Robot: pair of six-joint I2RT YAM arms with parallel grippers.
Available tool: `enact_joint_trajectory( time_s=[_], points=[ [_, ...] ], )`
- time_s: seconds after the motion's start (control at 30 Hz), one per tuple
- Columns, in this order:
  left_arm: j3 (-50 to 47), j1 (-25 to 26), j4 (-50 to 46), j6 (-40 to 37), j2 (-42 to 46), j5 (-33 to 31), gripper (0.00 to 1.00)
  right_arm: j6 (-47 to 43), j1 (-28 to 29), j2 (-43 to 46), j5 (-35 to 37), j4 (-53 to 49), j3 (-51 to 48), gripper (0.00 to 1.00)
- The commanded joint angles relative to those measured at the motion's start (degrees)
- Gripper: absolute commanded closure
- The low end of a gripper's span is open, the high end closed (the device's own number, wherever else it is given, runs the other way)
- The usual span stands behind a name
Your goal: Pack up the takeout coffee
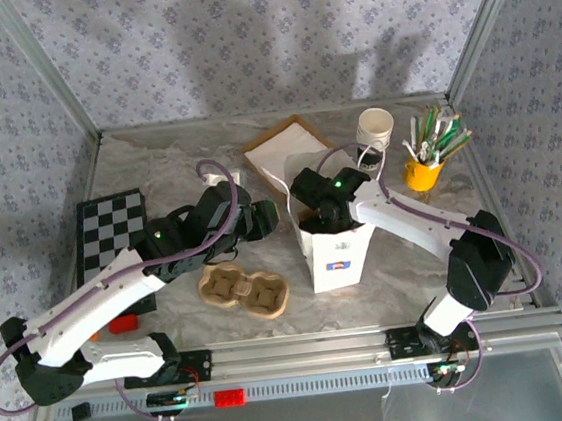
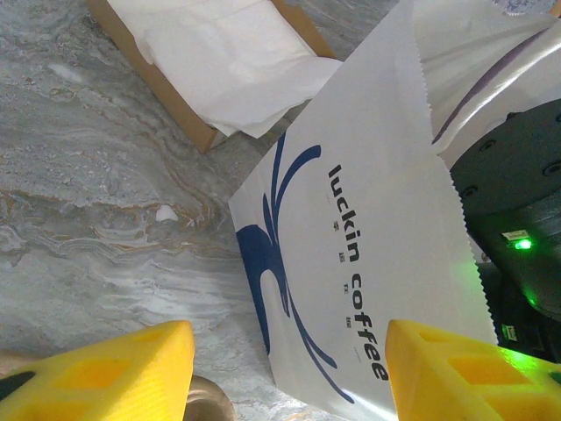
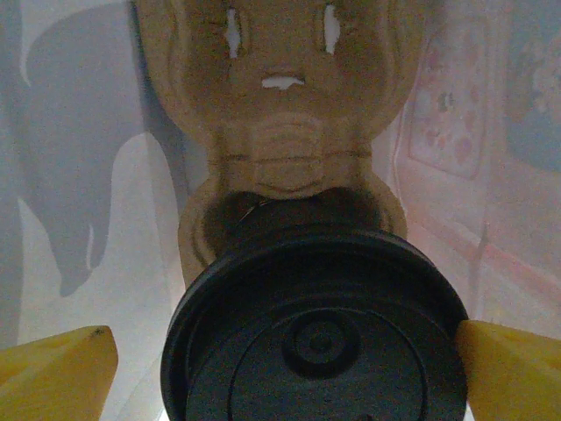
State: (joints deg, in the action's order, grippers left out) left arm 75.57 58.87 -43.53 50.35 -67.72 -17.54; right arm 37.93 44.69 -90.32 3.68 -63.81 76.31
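**Operator:** Where is the takeout coffee (image 3: 316, 342) relative to my right claw (image 3: 286, 338)?

**Spotter:** In your right wrist view its black lid sits squarely between the 2 yellow fingers (image 3: 53, 368), 1 at 9 o'clock of the lid and 1 at 3 o'clock. Your jaws are spread wider than the lid. There is a clear gap at 9 o'clock. At 3 o'clock I cannot tell whether the pad touches the rim.

**Operator:** What holds it?

**Spotter:** The cup stands in 1 well of a pulp carrier (image 3: 280, 132), and the other well shows at 12 o'clock of the lid. Both are inside the white paper bag (image 1: 338, 255), upright at mid-table.

**Operator:** And my left claw (image 2: 289, 351)?

**Spotter:** Its jaws are apart with nothing clamped, and the bag's printed face lies just beyond them.

**Operator:** Other containers?

**Spotter:** From the bag:
- Another pulp carrier (image 1: 241, 290) lies at 8 o'clock.
- A cardboard box (image 2: 162, 92) of white paper is at 11 o'clock.
- A cup stack (image 1: 375, 128) is at 1 o'clock.
- A yellow cup (image 1: 423, 172) of pens is at 2 o'clock.
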Motion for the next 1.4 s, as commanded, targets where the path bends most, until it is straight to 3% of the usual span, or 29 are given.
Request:
enact_joint_trajectory(
  time_s=[0.0, 1.37],
  points=[
    [0.1, -0.16, 0.02, -1.13, -0.1, 0.03, 0.41, 0.17, -0.19, -0.21, 1.56, -2.7, 1.72, 0.0],
    [0.37, -0.25, 0.73, -1.56, -1.0, 0.46, 0.41, 1.2, 0.58, 1.34, 2.93, -4.94, 4.84, 0.0]
  ],
)
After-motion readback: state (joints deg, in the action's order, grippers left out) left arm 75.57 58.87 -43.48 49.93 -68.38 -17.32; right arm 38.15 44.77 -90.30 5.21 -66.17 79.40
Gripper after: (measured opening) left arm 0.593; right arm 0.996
